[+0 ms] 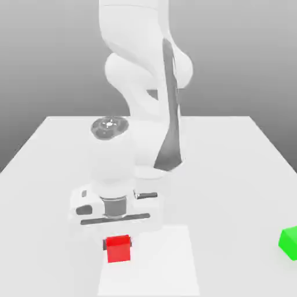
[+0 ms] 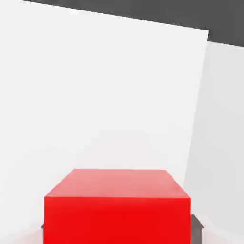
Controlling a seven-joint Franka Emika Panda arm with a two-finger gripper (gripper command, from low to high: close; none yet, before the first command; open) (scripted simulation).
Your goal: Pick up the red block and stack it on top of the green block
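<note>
The two-finger gripper [image 1: 118, 243] is clamped around the bright red, flat-faced block [image 1: 118, 249]. The block's faces look plain and smooth.

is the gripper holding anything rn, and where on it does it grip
Yes, the gripper is closed on the red block, its fingers on two opposite side faces, toward the block's upper part in the exterior view.

A bright red block [image 1: 118, 249], plain and square-edged, sits upright between the claw's [image 1: 118, 242] closed fingers at the near left of the tabletop [image 1: 220, 203]. A vivid green block [image 1: 291, 242] rests on the tabletop at the near right, well apart, partly out of frame.
</note>
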